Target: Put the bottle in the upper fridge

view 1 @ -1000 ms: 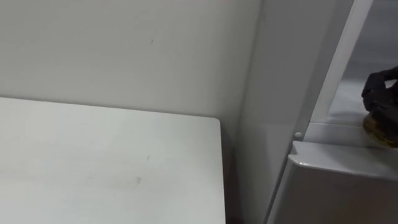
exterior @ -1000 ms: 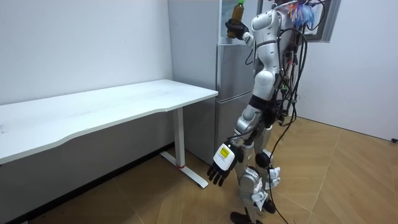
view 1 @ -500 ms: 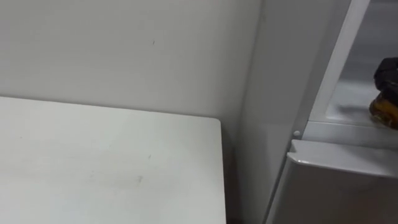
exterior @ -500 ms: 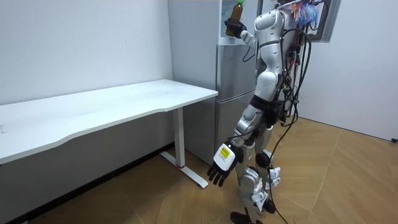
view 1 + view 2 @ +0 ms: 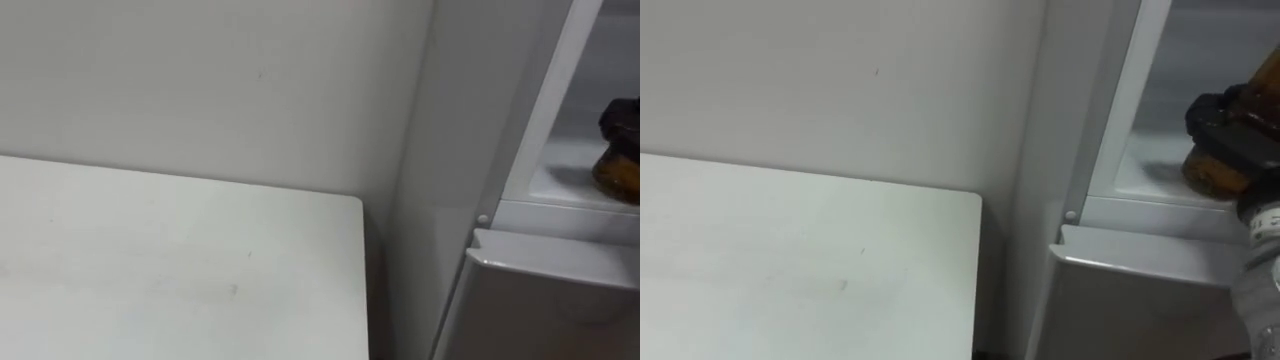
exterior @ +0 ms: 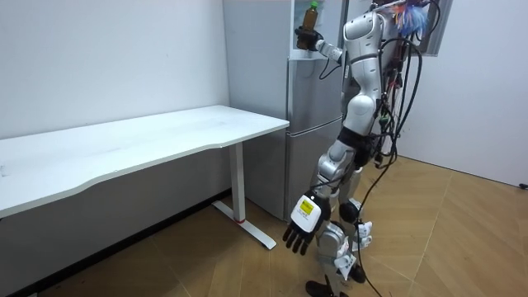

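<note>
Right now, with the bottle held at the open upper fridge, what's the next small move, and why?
Probably ease the right hand slightly further in and lower the amber drink bottle onto the white floor of the upper fridge compartment: the hand's fingers are curled round the bottle, and its base sits near the compartment's front edge.

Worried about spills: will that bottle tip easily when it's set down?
Likely somewhat tippy: the bottle looks tall and narrow, upright in the right hand. Its amber fill suggests weight low down, which may steady it.
</note>
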Available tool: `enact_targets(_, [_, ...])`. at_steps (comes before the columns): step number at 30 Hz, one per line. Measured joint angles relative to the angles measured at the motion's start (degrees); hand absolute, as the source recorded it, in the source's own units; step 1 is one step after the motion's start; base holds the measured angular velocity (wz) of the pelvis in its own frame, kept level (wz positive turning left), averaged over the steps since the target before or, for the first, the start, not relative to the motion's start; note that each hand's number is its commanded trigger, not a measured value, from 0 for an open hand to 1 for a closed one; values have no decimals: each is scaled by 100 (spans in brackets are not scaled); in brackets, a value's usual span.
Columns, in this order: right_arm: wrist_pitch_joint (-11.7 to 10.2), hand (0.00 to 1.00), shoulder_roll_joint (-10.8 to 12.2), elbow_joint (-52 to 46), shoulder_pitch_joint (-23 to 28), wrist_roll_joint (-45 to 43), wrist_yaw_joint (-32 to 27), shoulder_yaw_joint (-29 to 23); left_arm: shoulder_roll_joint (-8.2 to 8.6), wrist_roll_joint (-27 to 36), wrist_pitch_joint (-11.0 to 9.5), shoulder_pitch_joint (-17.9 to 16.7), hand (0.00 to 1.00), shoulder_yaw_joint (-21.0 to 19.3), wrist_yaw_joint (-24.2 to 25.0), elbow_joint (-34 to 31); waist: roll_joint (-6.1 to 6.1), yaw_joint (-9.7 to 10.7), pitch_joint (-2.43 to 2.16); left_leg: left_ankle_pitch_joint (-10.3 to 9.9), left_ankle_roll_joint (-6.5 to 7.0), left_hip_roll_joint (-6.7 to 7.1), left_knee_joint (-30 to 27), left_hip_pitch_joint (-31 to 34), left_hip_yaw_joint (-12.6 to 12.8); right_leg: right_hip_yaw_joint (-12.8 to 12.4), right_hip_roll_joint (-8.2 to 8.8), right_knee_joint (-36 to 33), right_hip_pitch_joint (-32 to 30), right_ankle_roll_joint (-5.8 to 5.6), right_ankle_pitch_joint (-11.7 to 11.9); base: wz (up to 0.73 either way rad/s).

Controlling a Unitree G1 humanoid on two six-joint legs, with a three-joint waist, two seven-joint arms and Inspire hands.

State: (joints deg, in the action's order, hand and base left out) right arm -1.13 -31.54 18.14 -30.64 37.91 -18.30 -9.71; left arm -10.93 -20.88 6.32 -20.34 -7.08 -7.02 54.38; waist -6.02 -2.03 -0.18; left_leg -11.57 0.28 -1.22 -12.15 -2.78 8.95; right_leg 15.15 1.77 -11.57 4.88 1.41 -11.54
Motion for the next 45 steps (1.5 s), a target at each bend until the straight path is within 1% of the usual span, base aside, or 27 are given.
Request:
enact_targets(2, [-4,100,-113,228,-47,30,138,92,-2,1,15,2,0,0,16,-20,-26,-1,-12,-26,2,-14,-84,8,-21,56,2,-1,18,0,0,5])
enact_targets(4, [0,100,-203,476,-162,48,221,213,-5,26,14,23,0,0,23,-42,-46,-15,-14,-32,-1,-23,-114,5,-28,76,1,-21,27,4,5,2])
enact_targets(7, [-6,100,-245,862,-314,44,354,234,-20,48,14,53,0,1,42,-47,-41,-106,-1,-43,-6,-62,-122,-28,-56,85,1,-24,66,19,23,0])
enact_targets(8, [-7,100,-291,996,-321,48,376,241,-43,51,17,51,0,1,68,-51,-29,-152,18,-62,-16,-69,-109,-27,-99,96,10,-18,88,20,26,7])
enact_targets(10, [2,100,-344,1154,-321,29,408,252,-81,51,58,33,0,0,114,-55,-54,-200,8,-79,-25,-68,-139,-26,-142,115,11,0,99,20,22,7])
enact_targets(12, [-5,100,-450,1296,-321,35,443,288,-99,55,80,-24,0,0,119,-56,-62,-279,1,-78,-25,-32,-156,-11,-157,167,9,100,125,24,25,4])
enact_targets(15, [-33,100,-498,1405,-321,33,468,288,-107,39,80,-150,0,-4,99,-53,-63,-300,2,-77,-24,-18,-150,-66,-181,220,12,110,205,20,27,9])
enact_targets(18, [-166,100,-509,1570,-310,-3,512,305,-113,55,79,-205,0,-3,95,-23,-64,-296,5,-80,-24,-6,-152,-100,-269,243,-4,204,336,2,42,11])
enact_targets(20, [-202,100,-547,1625,-310,-2,575,323,-114,67,74,-204,0,-2,95,-26,-64,-304,5,-79,-24,-3,-151,-93,-285,252,-5,203,337,2,41,6])
enact_targets(23, [-231,100,-590,1728,-311,-66,716,329,-114,126,76,-221,0,-2,94,-43,-64,-314,5,-79,-24,0,-156,-91,-280,304,5,199,348,0,40,4])
enact_targets(27, [-259,100,-590,1748,-308,-290,782,344,-114,263,75,-310,0,-8,90,-53,-55,-333,5,-79,-23,-3,-162,-95,-280,325,10,192,346,0,40,0])
enact_targets(28, [-259,84,-590,1748,-307,-310,783,344,-114,263,75,-317,0,-12,90,-53,-55,-335,5,-79,-23,-4,-162,-95,-280,335,11,191,346,0,40,0])
enact_targets(29, [-282,64,-590,1808,-305,-347,815,347,-114,268,75,-316,0,-31,91,-54,-44,-334,8,-79,-24,-9,-168,-94,-293,370,13,196,356,0,40,4])
enact_targets(30, [-350,21,-590,1894,-299,-357,861,343,-114,279,75,-307,0,-84,91,-54,-41,-341,8,-80,-24,-9,-175,-101,-295,387,13,200,375,0,41,5])
enact_targets(31, [-384,0,-590,1936,-299,-364,881,344,-115,284,75,-299,0,-113,91,-54,-38,-342,10,-80,-25,-10,-177,-114,-299,396,13,205,395,0,41,6])
enact_targets(33, [-448,0,-603,2110,-290,-431,966,346,-149,358,80,-290,0,-128,90,-55,-26,-384,10,-93,-28,-11,-178,-193,-301,413,11,259,487,-1,40,4])
enact_targets(35, [-448,0,-650,2203,-271,-451,983,340,-163,436,93,-274,0,-128,90,-50,-23,-438,11,-99,-26,-10,-195,-202,-309,449,13,290,520,-2,39,3])
enact_targets(37, [-448,0,-700,2302,-264,-452,1025,325,-166,445,134,-276,0,-128,90,-31,-21,-477,12,-111,-21,-10,-247,-170,-330,478,16,286,518,-3,39,6])
enact_targets(39, [-445,0,-713,2428,-284,-472,1052,289,-183,444,221,-294,0,-126,90,6,-21,-522,11,-112,-20,-8,-278,-153,-351,494,17,281,520,-6,41,4])
enact_targets(41, [-466,0,-717,2485,-256,-529,1078,273,-205,452,247,-316,0,-125,90,13,-17,-552,12,-122,-15,-10,-326,-132,-369,519,14,281,536,-8,47,7])
enact_targets(45, [-500,0,-760,2674,-243,-731,1081,233,-282,456,246,-316,0,-121,91,13,6,-574,11,-147,-1,-12,-459,-47,-449,600,11,281,554,-16,55,12])
